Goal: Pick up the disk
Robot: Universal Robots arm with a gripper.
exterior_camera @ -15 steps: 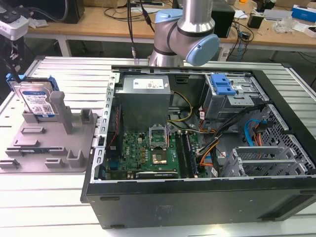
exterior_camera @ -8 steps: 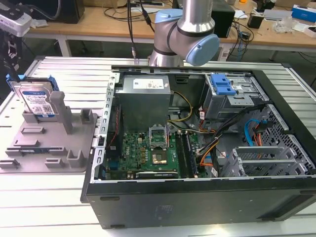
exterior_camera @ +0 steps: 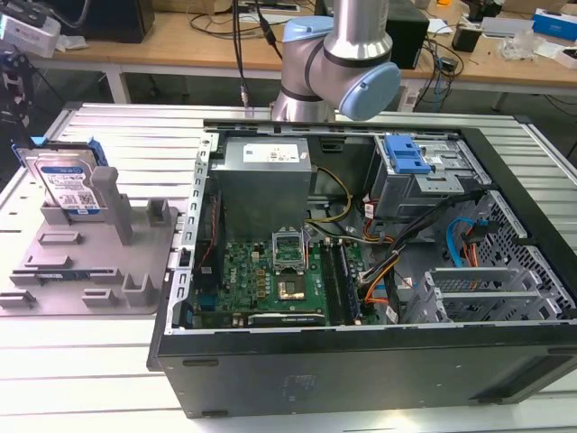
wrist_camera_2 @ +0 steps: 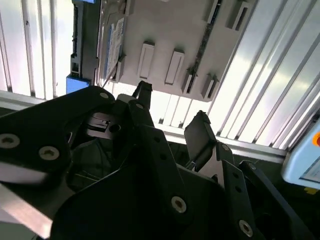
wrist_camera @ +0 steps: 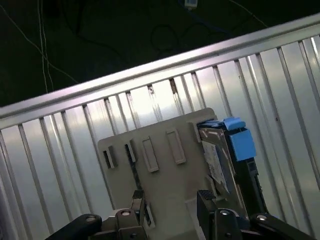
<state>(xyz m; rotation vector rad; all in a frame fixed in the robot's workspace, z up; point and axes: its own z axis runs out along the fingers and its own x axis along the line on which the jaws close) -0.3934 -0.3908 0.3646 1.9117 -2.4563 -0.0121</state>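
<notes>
Ribbed table [exterior_camera: 117, 135], disk [exterior_camera: 65, 180] upright in holder [exterior_camera: 90, 271]

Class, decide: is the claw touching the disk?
Apart. In the second wrist view, the open claw hangs short of the disk, grey holder showing between them.

Arm [exterior_camera: 347, 36]: silver-grey metal tube sections, rounded joint housings, pale blue end caps [exterior_camera: 371, 88]. Gripper [wrist_camera_2: 172, 104], in both wrist views: matte black, two-fingered, flat bar linkages pinned with round silver screws [wrist_camera_2: 178, 203]. Fingers [wrist_camera_2: 200, 132]: thick, black, tapering to narrow tips. First wrist view: silver pivot pins [wrist_camera: 222, 213] at finger bases.
</notes>
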